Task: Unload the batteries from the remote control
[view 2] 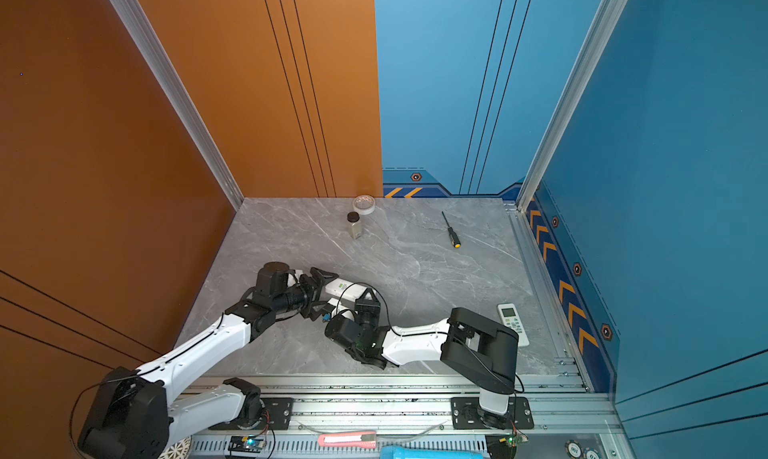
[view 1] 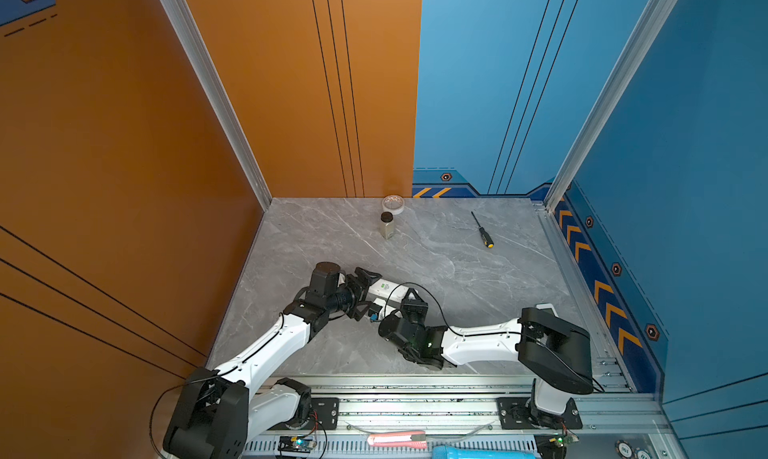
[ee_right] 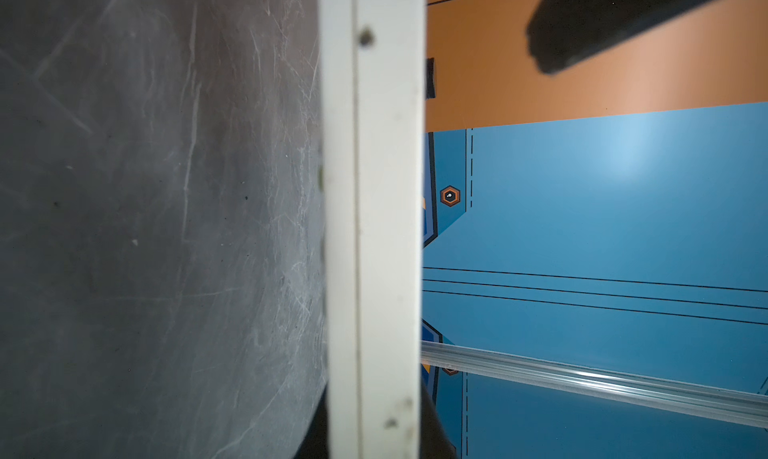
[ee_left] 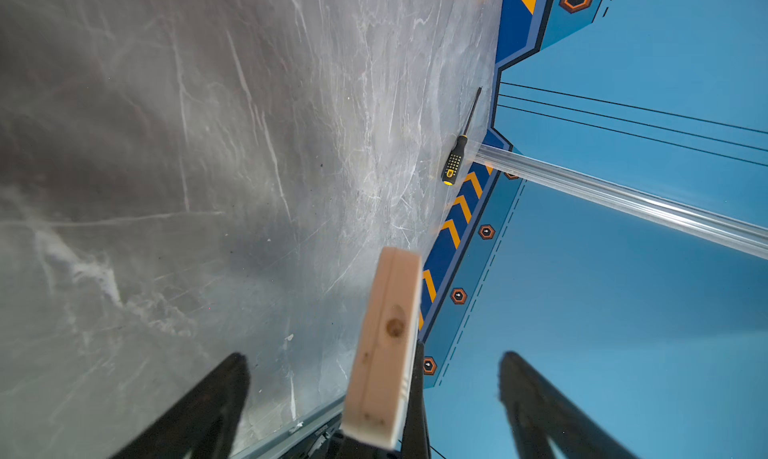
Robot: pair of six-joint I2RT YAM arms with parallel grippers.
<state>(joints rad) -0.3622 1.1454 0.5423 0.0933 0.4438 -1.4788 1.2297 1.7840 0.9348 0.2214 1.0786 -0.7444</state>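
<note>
— Holding the remote control (view 1: 384,287) over the table (view 1: 457,278), is that the right gripper (view 1: 407,298)?
— Yes, it is clamped hard on one end of it. The right wrist view shows the white edge running straight out from the grip. In both top views a broad face with a green label is turned up
— And the left gripper (ee_left: 374,356)?
— Its fingers (ee_left: 224,390) stand wide apart either side of the remote's other end, with clear gaps on both sides, so it has hold of nothing
— Where are the batteries?
— I cannot see them in any view. I judge they sit inside the remote's compartment, hidden behind the fingers or a cover
— How will they handle?
— Light, stiff, smooth little cylinders, I expect, sprung tight end to end and quick to roll once free. I would pinch one across its barrel, or pry up the end away from the spring. The remote looks like hard, slick plastic and probably light, so any grip belongs on its flat faces, clear of the compartment
</note>
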